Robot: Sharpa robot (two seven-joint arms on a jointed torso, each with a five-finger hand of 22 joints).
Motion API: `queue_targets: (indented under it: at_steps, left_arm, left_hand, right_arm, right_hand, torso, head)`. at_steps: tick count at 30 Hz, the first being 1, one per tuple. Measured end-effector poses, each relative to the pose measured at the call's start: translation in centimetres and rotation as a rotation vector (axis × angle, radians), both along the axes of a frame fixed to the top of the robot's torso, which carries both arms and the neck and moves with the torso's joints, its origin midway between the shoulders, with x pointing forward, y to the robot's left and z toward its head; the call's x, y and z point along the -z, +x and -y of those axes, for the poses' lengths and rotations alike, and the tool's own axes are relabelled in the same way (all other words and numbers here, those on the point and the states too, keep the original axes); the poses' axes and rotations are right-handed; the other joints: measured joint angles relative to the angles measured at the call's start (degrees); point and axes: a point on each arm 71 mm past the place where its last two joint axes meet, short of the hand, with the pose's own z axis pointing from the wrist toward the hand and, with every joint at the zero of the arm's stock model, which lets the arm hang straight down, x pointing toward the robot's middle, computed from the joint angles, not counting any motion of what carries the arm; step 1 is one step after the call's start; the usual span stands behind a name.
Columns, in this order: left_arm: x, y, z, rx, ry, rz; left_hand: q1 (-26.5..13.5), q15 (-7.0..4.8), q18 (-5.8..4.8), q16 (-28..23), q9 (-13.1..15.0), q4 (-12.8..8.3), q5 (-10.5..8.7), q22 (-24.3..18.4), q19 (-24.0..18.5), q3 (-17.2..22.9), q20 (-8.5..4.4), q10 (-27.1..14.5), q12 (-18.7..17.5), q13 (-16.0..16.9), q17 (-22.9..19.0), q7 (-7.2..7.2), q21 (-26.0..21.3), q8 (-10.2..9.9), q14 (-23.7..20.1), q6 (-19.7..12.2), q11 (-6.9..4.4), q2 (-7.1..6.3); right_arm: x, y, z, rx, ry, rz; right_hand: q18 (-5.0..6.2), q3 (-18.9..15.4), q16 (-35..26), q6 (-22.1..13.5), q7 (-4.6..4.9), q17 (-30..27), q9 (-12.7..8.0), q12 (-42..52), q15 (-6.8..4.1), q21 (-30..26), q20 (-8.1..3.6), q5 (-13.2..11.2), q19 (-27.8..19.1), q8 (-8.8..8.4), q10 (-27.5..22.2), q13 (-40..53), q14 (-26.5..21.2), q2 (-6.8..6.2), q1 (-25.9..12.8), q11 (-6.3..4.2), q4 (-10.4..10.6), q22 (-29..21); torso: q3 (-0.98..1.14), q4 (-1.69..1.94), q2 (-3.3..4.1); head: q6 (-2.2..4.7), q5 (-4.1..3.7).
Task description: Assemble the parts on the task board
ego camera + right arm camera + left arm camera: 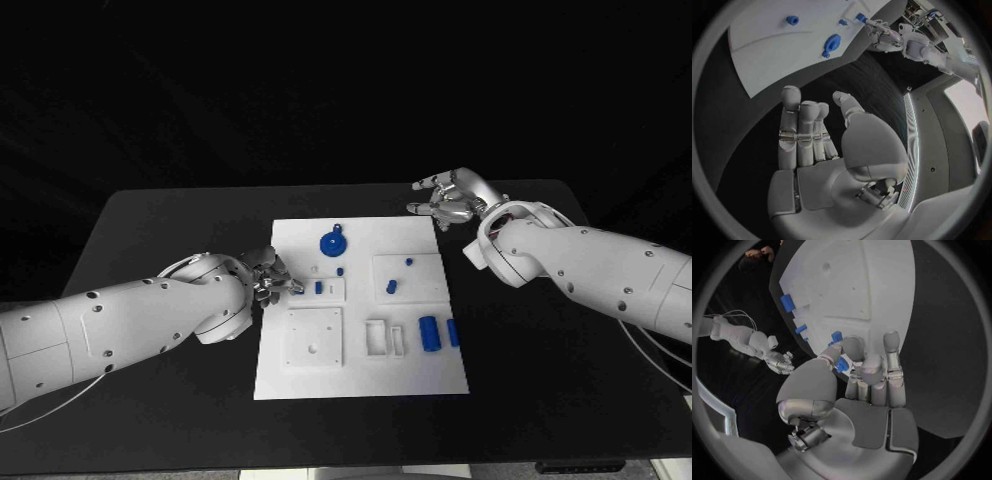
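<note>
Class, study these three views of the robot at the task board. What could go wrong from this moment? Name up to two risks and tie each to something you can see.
1. The left robot hand pinches a small blue part at the task board edge; such a light grip might let it slip.
2. Its fingers work close to loose blue parts, which could be nudged.

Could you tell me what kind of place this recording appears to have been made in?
Probably a robotics lab test bench: a black table carries one white task board with small blue parts, and two white arms work over it, the left robot hand at the board's edge, the right robot hand off it.
</note>
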Motion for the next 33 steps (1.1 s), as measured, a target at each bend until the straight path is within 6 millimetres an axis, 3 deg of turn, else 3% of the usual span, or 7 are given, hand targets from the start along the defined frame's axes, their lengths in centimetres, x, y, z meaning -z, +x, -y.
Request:
queue_targets:
  at_steps: [2, 25, 31, 33]
  left_arm:
    - [-0.01, 0.02, 0.00, 0.001, 0.000, -0.003]
    - [0.04, 0.24, 0.04, 0.004, 0.004, -0.013]
    - [0.00, 0.37, 0.00, 0.009, 0.009, -0.020]
    - [-0.02, 0.42, -0.01, 0.011, 0.010, -0.022]
  left_hand:
    - [-0.3, 0.00, -0.65, 0.0, 0.0, 0.2, 0.52, 0.0, 0.0, 0.2, 0.00, 0.0, 0.0, -0.1, 0.0, 0.00, -0.3, 0.0, 0.0, 0.0, 0.00, -0.34]
    - [-2.9, 0.01, -0.55, -0.3, 0.2, -0.1, 1.53, 0.0, 0.1, 1.1, -0.35, 0.0, 0.0, -0.6, -0.2, 0.00, -0.3, 0.1, 0.0, 0.0, 0.00, 0.17]
    - [-2.2, 0.01, -0.49, -0.3, 0.2, -0.3, 1.53, 0.0, 0.0, 0.9, -0.41, 0.0, 0.0, -0.7, -0.1, -0.04, -0.3, 0.1, 0.0, 0.2, 0.00, -0.51]
    - [-2.0, 0.01, -1.34, -0.3, 0.2, -0.3, 1.52, 0.0, -0.2, 0.9, -0.61, 0.0, 0.0, -0.8, -0.2, -0.04, -0.3, 0.1, 0.0, 0.2, 0.00, -0.71]
  right_arm:
    - [0.00, 0.00, 0.00, 0.000, 0.000, 0.000]
    - [0.01, 0.00, -0.05, -0.001, 0.001, 0.000]
    - [0.03, 0.01, -0.02, -0.001, 0.000, -0.001]
    - [0.04, 0.01, -0.02, -0.001, 0.000, -0.001]
  right_hand:
    - [0.00, 0.0, 0.0, 0.0, 0.00, 0.0, 0.0, 0.0, 0.00, 0.0, 0.00, 0.0, 0.0, 0.00, 0.0, 0.0, 0.0, 0.00, 0.0, 0.00, 0.0, 0.0]
    - [0.00, 0.2, 0.0, 0.0, 0.00, 0.0, 0.0, 0.0, 0.00, 0.0, 0.00, 0.0, 0.0, 0.00, 0.0, 0.0, 0.0, 0.37, -0.4, 0.00, -0.2, 0.0]
    - [-0.01, 0.2, 0.0, 0.0, 0.00, 0.0, 0.0, 0.0, 0.00, 0.0, 0.00, 0.0, 0.0, 0.00, 0.0, 0.0, 0.0, 0.37, -0.4, 0.00, -0.2, 0.0]
    - [0.00, 0.2, 0.0, 0.0, 0.00, 0.0, 0.0, 0.0, 0.00, 0.0, 0.00, 0.0, 0.0, 0.00, 0.0, 0.0, 0.0, 0.37, -0.4, 0.00, -0.2, 0.0]
  torso:
    - [0.00, 0.00, 0.00]
    - [0.01, -0.03, 0.03]
    - [0.01, -0.03, 0.03]
    - [0.01, -0.03, 0.03]
  head:
    - [0.03, -0.01]
    - [0.12, -0.15]
    - [0.05, -0.27]
    - [0.01, -0.29]
